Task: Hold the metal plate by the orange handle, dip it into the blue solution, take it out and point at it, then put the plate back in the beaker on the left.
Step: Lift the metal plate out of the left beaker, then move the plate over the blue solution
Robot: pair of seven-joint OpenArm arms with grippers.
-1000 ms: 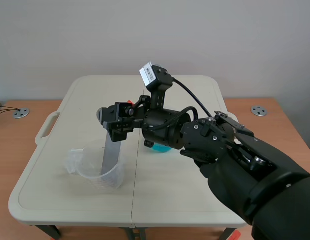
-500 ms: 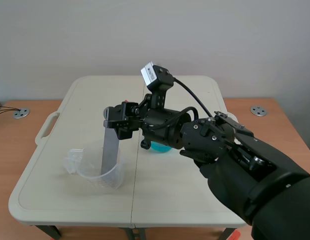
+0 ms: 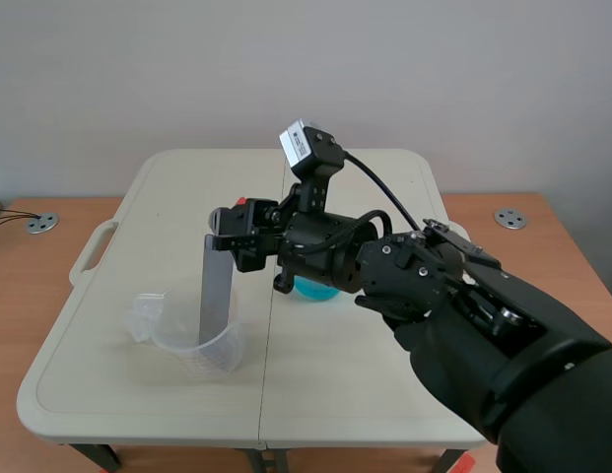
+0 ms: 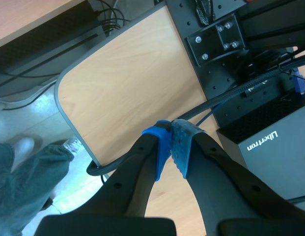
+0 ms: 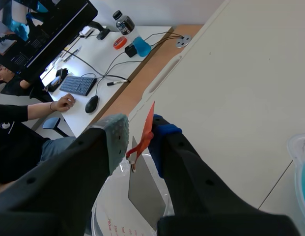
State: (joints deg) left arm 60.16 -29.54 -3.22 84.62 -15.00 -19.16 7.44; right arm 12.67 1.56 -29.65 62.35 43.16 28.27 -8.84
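Right gripper [image 5: 140, 132] above the clear beaker [image 3: 202, 350], with the metal plate [image 3: 217, 291] standing inside it.
Its fingers sit apart around the orange handle [image 5: 146, 129], with a gap on one side, so the plate isn't gripped yet. A pad snagging the handle could make the tall plate tip the light beaker over. The left gripper [image 4: 172, 142] is clenched on nothing.

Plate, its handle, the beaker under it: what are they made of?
Plate: looks like metal, flat dull-grey sheet. Handle: thin, orange, likely tape or plastic; can't tell which. Beaker: clear plastic, probably; see-through wall with printed red marks.
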